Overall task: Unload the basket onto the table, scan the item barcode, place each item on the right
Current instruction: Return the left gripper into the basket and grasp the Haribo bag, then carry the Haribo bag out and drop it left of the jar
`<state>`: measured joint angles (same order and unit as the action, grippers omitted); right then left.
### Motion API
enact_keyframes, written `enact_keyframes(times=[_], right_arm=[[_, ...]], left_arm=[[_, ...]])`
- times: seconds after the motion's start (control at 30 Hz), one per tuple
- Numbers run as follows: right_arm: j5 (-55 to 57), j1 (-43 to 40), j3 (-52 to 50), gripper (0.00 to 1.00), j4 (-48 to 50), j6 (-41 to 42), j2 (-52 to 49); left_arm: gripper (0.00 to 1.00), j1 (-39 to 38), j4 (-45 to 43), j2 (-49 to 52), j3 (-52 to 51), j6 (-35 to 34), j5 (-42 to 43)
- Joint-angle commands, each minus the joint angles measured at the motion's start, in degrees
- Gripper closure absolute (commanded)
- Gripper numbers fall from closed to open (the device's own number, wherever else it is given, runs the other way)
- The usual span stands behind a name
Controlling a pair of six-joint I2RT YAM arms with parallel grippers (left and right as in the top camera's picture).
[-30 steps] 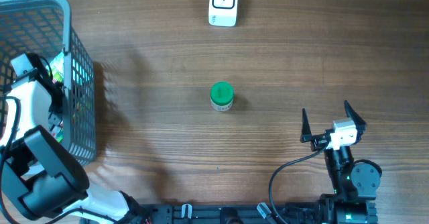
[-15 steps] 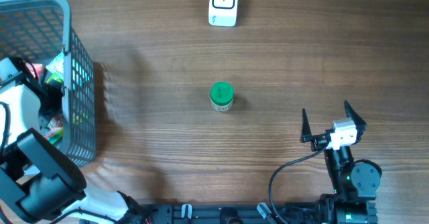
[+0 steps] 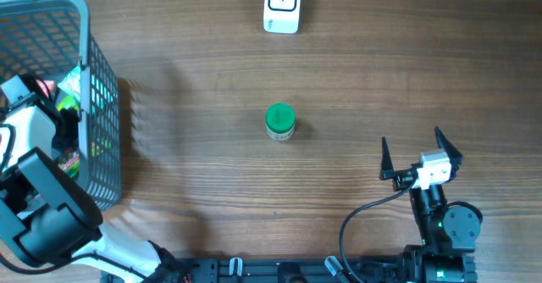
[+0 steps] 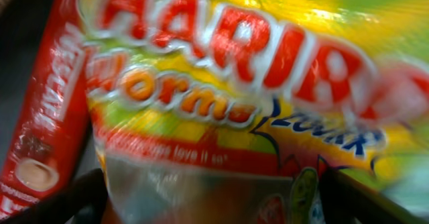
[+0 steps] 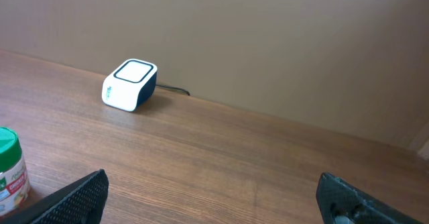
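Closest to me, the right arm (image 3: 440, 219) sits folded at the near edge of the table (image 3: 212, 190), wrist upright. The right gripper (image 3: 411, 141) points toward the far side with its two dark, tapered fingers spread wide and nothing between them.

To the left, the white-and-black left arm (image 3: 34, 147) bends over the rim and reaches down into the grey plastic basket (image 3: 102, 130), a lattice-walled bin with a smooth rounded lip. On its wrist camera I see the left gripper (image 4: 214, 200) pressed up close to a candy bag (image 4: 228, 96). The bag is glossy, crinkled film in yellow, green and red with fat white-edged red lettering and a clear window near the bottom. The black fingers (image 4: 74, 197) show at both lower corners, set wide apart with the bag's lower part between them. I cannot tell whether they touch it. The bag lies inside the basket, against a slim red packet (image 4: 53, 117) on its left.

At mid-table, well clear of both arms, a small jar (image 3: 280, 121) stands upright, with a green ribbed lid and a pale label. The tabletop is matte brown wood grain.

Farthest out, at the far edge, sits the scanner (image 3: 282, 3), a rounded white block with a dark base and a cable (image 5: 174, 90) at its back.
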<state>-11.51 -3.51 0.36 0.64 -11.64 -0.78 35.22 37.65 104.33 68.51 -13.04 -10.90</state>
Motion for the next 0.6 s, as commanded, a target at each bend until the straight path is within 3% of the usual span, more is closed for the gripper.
enact_keyframes(times=[0.0,0.07,0.2,0.37,0.47,0.57], right_arm=[[0.2,0.2,-0.1,0.01,0.2,-0.3,0.5],[0.2,0.2,-0.1,0.0,0.2,-0.3,0.5],[0.2,0.2,-0.1,0.0,0.2,-0.3,0.5],[0.2,0.2,-0.1,0.0,0.2,-0.3,0.5],[0.2,0.2,-0.1,0.0,0.2,-0.3,0.5],[0.2,0.2,-0.1,0.0,0.2,-0.3,0.5]], left_arm=[[0.47,0.4,0.3,4.2,-4.0,0.9,-0.5],[0.96,0.3,0.8,4.2,-4.0,0.8,-0.5],[0.96,0.3,2.6,0.2,-1.7,0.7,1.7],[0.96,0.3,8.7,-10.0,12.4,0.0,2.8],[0.96,0.3,11.2,-17.7,25.0,-5.2,3.6],[0.96,0.2,10.7,-24.8,33.9,-7.9,12.9]])
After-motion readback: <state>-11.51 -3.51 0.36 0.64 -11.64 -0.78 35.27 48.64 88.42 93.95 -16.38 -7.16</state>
